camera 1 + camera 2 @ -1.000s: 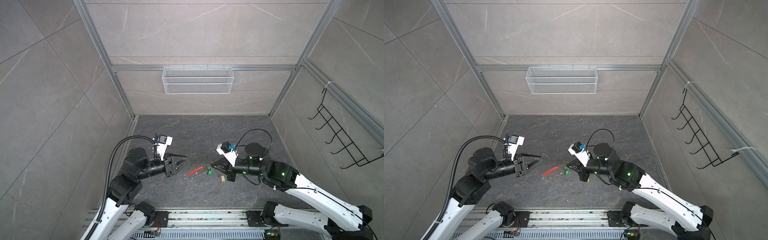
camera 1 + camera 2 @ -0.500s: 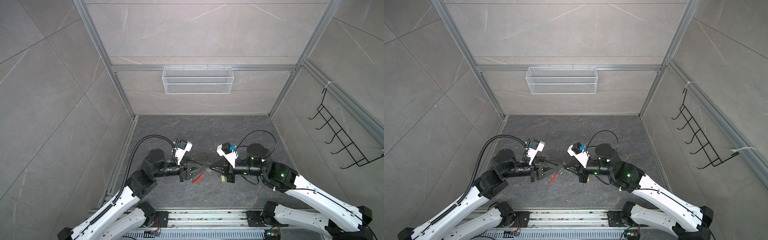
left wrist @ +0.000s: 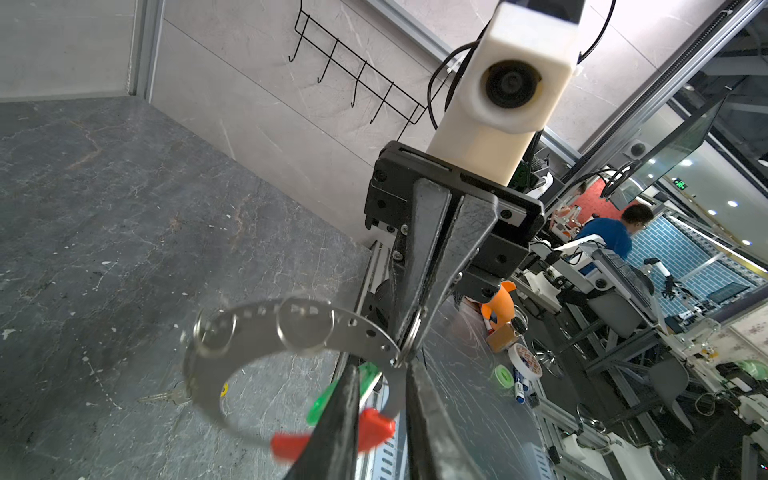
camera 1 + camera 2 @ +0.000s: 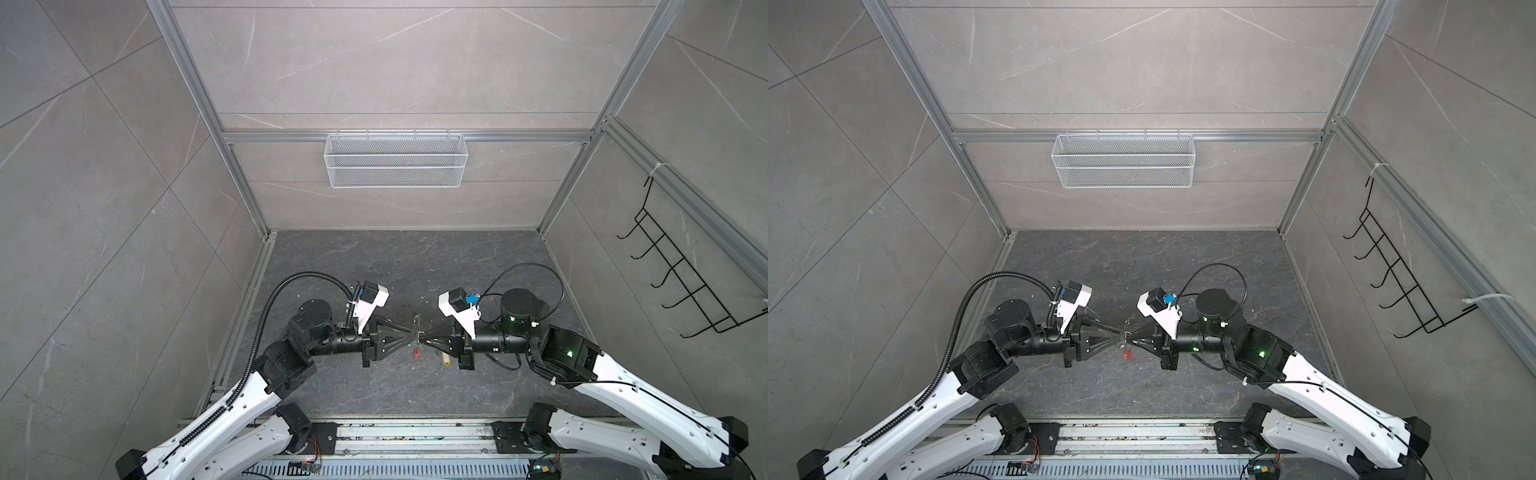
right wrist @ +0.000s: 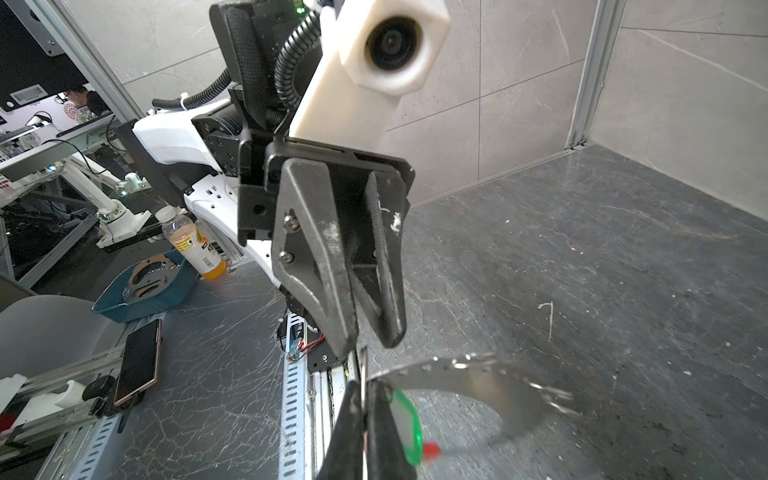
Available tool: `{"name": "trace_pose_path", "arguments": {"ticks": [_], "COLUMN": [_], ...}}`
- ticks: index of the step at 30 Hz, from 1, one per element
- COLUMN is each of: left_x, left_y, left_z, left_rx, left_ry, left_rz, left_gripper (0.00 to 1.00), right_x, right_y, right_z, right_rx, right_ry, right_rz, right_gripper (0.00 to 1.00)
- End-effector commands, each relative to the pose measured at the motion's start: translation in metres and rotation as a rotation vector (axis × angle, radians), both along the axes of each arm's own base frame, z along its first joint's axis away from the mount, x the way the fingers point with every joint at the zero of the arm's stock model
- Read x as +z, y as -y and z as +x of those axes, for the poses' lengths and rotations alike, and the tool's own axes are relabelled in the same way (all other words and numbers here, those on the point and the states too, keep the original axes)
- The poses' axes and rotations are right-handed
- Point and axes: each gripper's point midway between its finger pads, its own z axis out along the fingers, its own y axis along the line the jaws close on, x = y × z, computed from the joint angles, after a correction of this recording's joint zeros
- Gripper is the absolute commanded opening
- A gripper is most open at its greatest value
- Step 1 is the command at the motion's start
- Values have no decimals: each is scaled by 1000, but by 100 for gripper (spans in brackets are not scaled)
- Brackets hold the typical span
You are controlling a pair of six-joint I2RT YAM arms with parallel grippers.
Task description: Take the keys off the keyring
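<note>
Grey stone walls point(image 4: 374, 62) stand on three sides; silver bars point(image 4: 213, 124) run up the corners; the floor point(image 4: 395, 257) is dark grey; a white wire basket point(image 4: 395, 166) hangs at the back; black hooks point(image 4: 685, 269) hang on the side wall.

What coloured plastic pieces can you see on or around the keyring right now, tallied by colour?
Red (red sleeve on the keyring): 1
Green (green tag): 1
Yellow (yellow tag): 1
Total: 3
</note>
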Motion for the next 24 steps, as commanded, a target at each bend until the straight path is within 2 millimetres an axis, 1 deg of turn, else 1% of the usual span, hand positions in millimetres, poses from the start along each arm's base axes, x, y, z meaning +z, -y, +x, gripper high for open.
{"name": "trace_pose_path", "arguments": {"ticks": [1,6,11,13,17,19,24], "left_x": [21,23,21,21,23,24,21], "left_y": [3,6,7,7,8,9,11], "left_z": [-7,-13,-15,-16,-20,-22,-22], "left_rx": [-51,-92,-105,-111,-131,-143,-147], "left_ry": [76,73,70,70,72,70,64], "left_rz": [-69,-78,-75,-76,-87,-90,-84], "left_gripper": [19,18,7,6,6,8,10], "right_x": [5,5,5,5,3,3,5], "right_y": [0,-1,-2,-2,-4,-4,-4], "right_z": [-4,-3,-1,-1,2,3,6], "right_rx": [20,18,9,9,0,-4,-23], "right_ry": [-1,-6,-9,-10,-17,-18,-13], "right_rz": [33,36,41,44,40,41,51], "right_gripper": [0,0,0,0,0,0,0]}}
